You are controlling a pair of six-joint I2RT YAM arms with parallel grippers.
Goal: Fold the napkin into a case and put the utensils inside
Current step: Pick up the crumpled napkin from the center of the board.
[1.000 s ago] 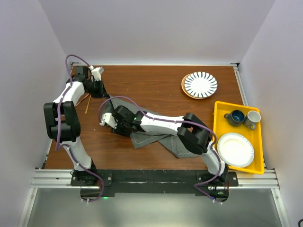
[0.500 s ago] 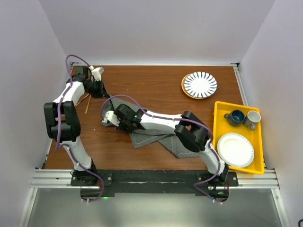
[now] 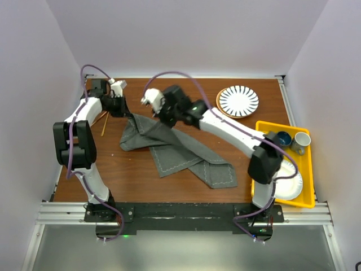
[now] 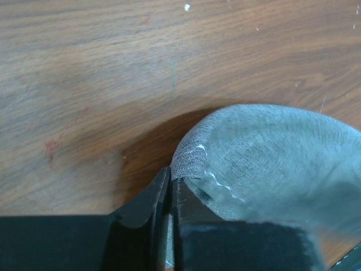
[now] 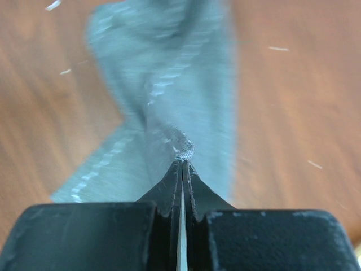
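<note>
At the near edge of the table (image 3: 141, 189), well nearer than the striped plate (image 3: 239, 101) and to its left, the dark grey napkin (image 3: 169, 149) starts as a flat, folded band with pale stitched hems. From there it runs away toward the far left, rising off the wood in two lifted corners. Nearer than the striped plate and to its right sits the yellow tray (image 3: 258, 164), holding a white plate (image 3: 287, 183), a blue cup (image 3: 281, 139) and a pale mug (image 3: 302, 141). Farther back, level with the striped plate and left of it, the right gripper (image 3: 162, 118) is pinched tight on one raised corner; its wrist view shows the jaws pressed together on the napkin's frayed tip (image 5: 183, 149), the cloth hanging twisted below. Much farther left of the striped plate, the left gripper (image 3: 127, 112) is clamped on the other corner, the hem caught between its closed jaws in the wrist view (image 4: 186, 169). Beyond it, leftmost from the striped plate, the utensils (image 3: 104, 125) lie on bare wood, partly hidden by the arm.
</note>
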